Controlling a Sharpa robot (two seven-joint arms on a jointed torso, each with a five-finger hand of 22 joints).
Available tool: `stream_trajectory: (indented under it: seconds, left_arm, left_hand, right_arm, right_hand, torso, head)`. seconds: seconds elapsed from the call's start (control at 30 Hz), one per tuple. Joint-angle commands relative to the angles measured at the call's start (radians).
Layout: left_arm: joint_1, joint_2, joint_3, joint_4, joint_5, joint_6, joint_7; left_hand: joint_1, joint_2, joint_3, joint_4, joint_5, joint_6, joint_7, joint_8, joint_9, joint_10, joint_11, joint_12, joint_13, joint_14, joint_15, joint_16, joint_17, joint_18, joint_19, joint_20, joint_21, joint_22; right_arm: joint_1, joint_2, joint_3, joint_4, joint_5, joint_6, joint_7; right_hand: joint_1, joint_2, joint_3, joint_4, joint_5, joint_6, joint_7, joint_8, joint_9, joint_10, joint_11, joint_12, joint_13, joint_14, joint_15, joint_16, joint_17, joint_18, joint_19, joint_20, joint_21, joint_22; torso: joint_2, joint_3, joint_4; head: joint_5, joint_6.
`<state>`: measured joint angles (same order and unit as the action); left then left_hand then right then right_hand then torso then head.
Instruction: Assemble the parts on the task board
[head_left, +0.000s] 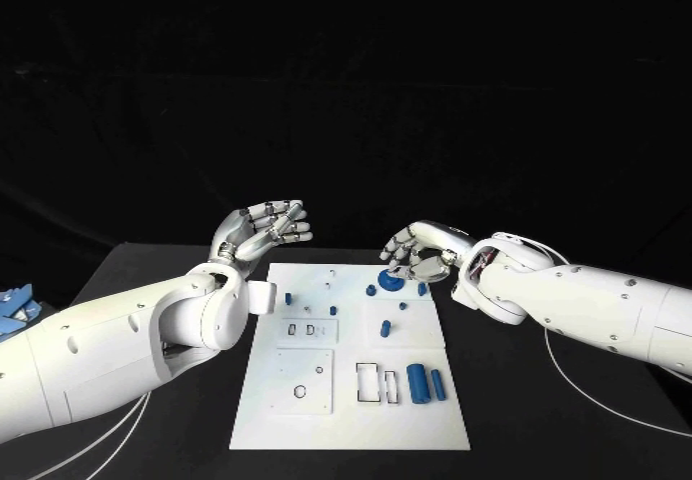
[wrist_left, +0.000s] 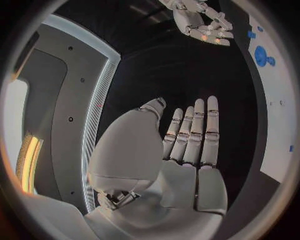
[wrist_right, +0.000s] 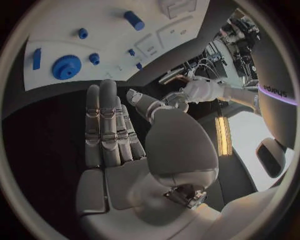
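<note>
The white task board (head_left: 346, 420) lies in the middle of the black table. On it a blue gear (head_left: 392, 277) sits near the far right corner, with small blue pegs (head_left: 371, 290) around it. Two blue cylinders (head_left: 423, 382) lie near the front right. My right hand (head_left: 418, 250) hovers near the gear, holding nothing. Its fingers (wrist_right: 109, 125) are slightly bent, and the gear (wrist_right: 65, 66) is beyond their tips. My left hand (head_left: 267, 230) is raised off the board's far left corner, palm empty, fingers (wrist_left: 194, 135) slightly bent and close together.
Recessed slots and outlines (head_left: 378, 382) mark the board's near half. A blue object (head_left: 15, 305) sits at the table's left edge. White cables (head_left: 577, 385) trail over the table under the right arm. The left wrist view shows the board's edge (wrist_left: 278, 100).
</note>
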<state>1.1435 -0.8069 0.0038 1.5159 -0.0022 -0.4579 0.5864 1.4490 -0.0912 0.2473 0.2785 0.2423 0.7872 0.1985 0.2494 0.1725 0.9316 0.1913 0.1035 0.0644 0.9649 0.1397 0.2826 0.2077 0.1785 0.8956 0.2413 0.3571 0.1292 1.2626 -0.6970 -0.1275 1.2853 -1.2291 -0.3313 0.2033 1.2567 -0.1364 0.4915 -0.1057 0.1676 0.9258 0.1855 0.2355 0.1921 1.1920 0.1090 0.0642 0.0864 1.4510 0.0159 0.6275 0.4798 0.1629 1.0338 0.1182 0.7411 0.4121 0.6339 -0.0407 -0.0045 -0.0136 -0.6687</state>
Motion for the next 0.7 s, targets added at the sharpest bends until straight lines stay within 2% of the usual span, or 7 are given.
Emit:
stream_trajectory:
  seconds: [0.03, 0.17, 0.3, 0.57, 0.7]
  left_arm:
    - [0.002, -0.007, 0.004, 0.018, -0.004, 0.025, 0.015]
    - [0.003, -0.018, 0.009, 0.035, -0.004, 0.026, 0.016]
    - [0.005, -0.026, 0.012, 0.05, -0.004, 0.026, 0.016]
    - [0.013, -0.036, 0.017, 0.07, -0.004, 0.027, 0.012]
    - [0.018, -0.04, 0.018, 0.077, -0.005, 0.029, 0.009]
  left_hand:
    - [0.002, -0.01, 0.008, 0.0, -0.006, 0.006, 0.042, -0.003, -0.001, 0.006, 0.001, -0.007, 0.0, 0.006, 0.002, -0.002, 0.001, 0.007, 0.009, 0.001, 0.004, -0.001]
    - [0.001, -0.01, 0.008, 0.001, -0.006, 0.005, 0.042, -0.004, -0.001, 0.006, 0.001, -0.008, -0.001, 0.005, 0.002, -0.003, 0.002, 0.007, 0.011, 0.0, 0.005, -0.002]
    - [0.001, -0.011, 0.009, 0.001, -0.006, 0.005, 0.043, -0.004, -0.001, 0.005, 0.001, -0.01, -0.001, 0.004, 0.003, -0.005, 0.002, 0.006, 0.013, 0.0, 0.005, -0.002]
    - [0.001, -0.014, 0.011, 0.0, -0.006, 0.004, 0.044, -0.006, -0.002, 0.003, 0.003, -0.015, -0.001, -0.001, 0.004, -0.01, 0.002, 0.006, 0.017, -0.001, 0.004, -0.004]
    - [0.0, -0.015, 0.012, 0.001, -0.006, 0.003, 0.045, -0.008, -0.002, 0.001, 0.004, -0.018, -0.001, -0.003, 0.005, -0.013, 0.002, 0.005, 0.018, 0.0, 0.004, -0.005]
  right_arm:
    - [0.003, 0.013, 0.001, -0.003, -0.21, 0.024, -0.143]
    - [0.008, 0.031, 0.001, -0.011, -0.268, 0.033, -0.191]
    - [0.011, 0.045, 0.001, -0.012, -0.31, 0.05, -0.218]
    - [0.013, 0.07, 0.001, -0.022, -0.363, 0.082, -0.251]
    - [0.013, 0.081, 0.001, -0.03, -0.377, 0.093, -0.258]
  right_hand:
    - [0.003, -0.02, 0.016, 0.004, 0.043, 0.016, 0.0, 0.0, 0.008, -0.024, 0.001, 0.007, 0.019, -0.001, 0.0, 0.108, 0.085, 0.019, 0.02, -0.005, 0.047, 0.035]
    - [-0.009, -0.032, 0.019, 0.015, 0.03, 0.008, 0.003, -0.001, 0.014, -0.051, 0.004, 0.014, 0.032, -0.003, 0.006, 0.264, 0.236, 0.018, 0.018, -0.001, 0.075, 0.062]
    - [-0.012, -0.038, 0.02, 0.025, 0.027, 0.015, -0.001, 0.007, 0.023, -0.066, 0.002, 0.029, 0.045, 0.012, 0.007, 0.399, 0.37, 0.02, 0.027, 0.001, 0.096, 0.082]
    - [-0.016, -0.049, 0.017, 0.038, 0.006, -0.009, 0.0, -0.005, 0.026, -0.101, 0.007, 0.037, 0.055, 0.025, 0.011, 0.52, 0.489, 0.004, 0.08, 0.005, 0.179, 0.194]
    - [-0.014, -0.051, 0.016, 0.04, 0.005, -0.01, 0.001, -0.005, 0.028, -0.116, 0.009, 0.038, 0.056, 0.022, 0.013, 0.529, 0.489, 0.002, 0.086, 0.007, 0.191, 0.21]
  torso:
    - [0.017, -0.0071, 0.0016]
    - [0.027, -0.0103, 0.0033]
    - [0.036, -0.0128, 0.0056]
    - [0.052, -0.0134, 0.0094]
    - [0.058, -0.0128, 0.0113]
  head:
    - [-0.003, 0.0]
    - [-0.004, 0.0]
    - [-0.006, 0.0]
    - [-0.005, 0.001]
    - [-0.004, 0.003]
